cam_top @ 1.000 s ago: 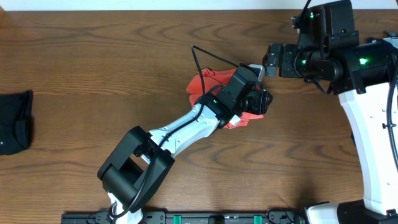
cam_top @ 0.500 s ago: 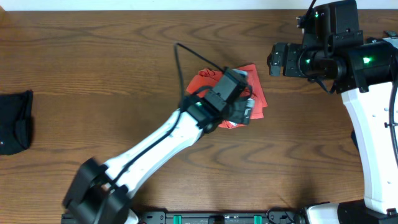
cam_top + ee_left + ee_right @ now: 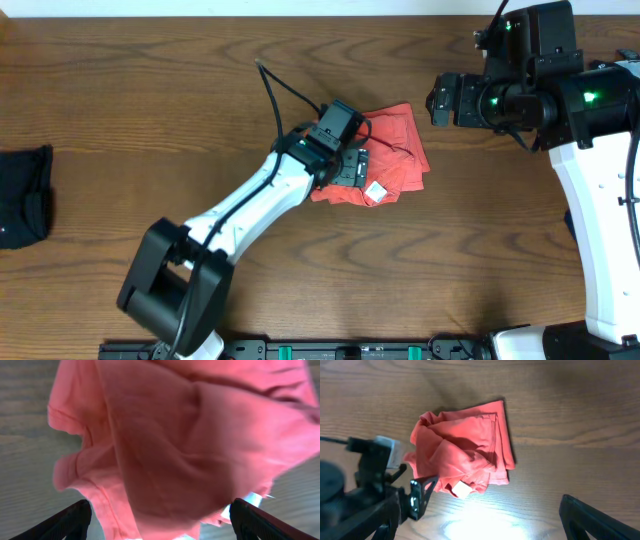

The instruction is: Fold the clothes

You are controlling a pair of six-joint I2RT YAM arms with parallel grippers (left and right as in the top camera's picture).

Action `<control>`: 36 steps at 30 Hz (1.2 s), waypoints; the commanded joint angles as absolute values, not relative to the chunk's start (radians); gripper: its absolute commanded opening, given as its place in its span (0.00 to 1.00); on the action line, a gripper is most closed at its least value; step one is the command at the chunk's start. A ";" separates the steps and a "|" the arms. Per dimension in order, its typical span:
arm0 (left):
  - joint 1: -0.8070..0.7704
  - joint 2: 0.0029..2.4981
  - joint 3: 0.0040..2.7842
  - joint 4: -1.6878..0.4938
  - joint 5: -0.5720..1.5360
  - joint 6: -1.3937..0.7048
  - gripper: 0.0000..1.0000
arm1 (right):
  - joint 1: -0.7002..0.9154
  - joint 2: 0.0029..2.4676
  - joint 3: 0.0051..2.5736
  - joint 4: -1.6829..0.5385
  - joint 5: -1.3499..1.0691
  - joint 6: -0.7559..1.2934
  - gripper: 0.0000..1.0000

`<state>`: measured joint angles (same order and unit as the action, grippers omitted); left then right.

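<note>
Wooden desk point(image 3: 150, 90) fills the overhead view. Coral-red T-shirt point(image 3: 398, 150) lies crumpled approx. at desk centre. Small black garment point(image 3: 22, 195) sits well apart, at the left edge. Left fingers point(image 3: 70, 519) are spread wide over the shirt's left part, clamping nothing (cloth shows between the tips; can't tell if they touch it). Right fingers point(image 3: 590, 519) are wide apart too, holding nothing, near the shirt's right side w/o touching. White label point(image 3: 375, 190) shows at the shirt's near edge.
</note>
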<state>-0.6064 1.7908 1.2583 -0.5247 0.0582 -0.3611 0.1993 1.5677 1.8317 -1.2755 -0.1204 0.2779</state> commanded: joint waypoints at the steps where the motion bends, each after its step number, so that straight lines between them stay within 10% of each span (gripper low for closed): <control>1: -0.587 1.809 1.247 -0.521 0.128 -0.345 0.90 | 0.194 1.547 1.832 -1.275 -0.131 0.284 0.99; 15: -0.588 1.811 1.247 -0.496 0.196 -0.345 0.89 | -0.091 1.547 1.839 -1.208 -0.210 0.316 0.99; 20: -0.588 1.811 1.247 -0.481 0.212 -0.345 0.57 | -0.165 1.547 1.839 -1.226 -0.299 0.272 0.99; 25: -0.588 1.838 1.247 -0.453 0.273 -0.353 0.57 | -0.163 1.547 1.839 -1.229 -0.296 0.272 0.99; 29: -0.588 1.872 1.247 -0.451 0.307 -0.360 0.09 | -0.163 1.547 1.839 -1.239 -0.296 0.271 0.99; 36: -0.591 1.847 1.282 -0.443 0.303 -0.367 0.06 | -0.163 1.547 1.839 -1.250 -0.296 0.263 0.99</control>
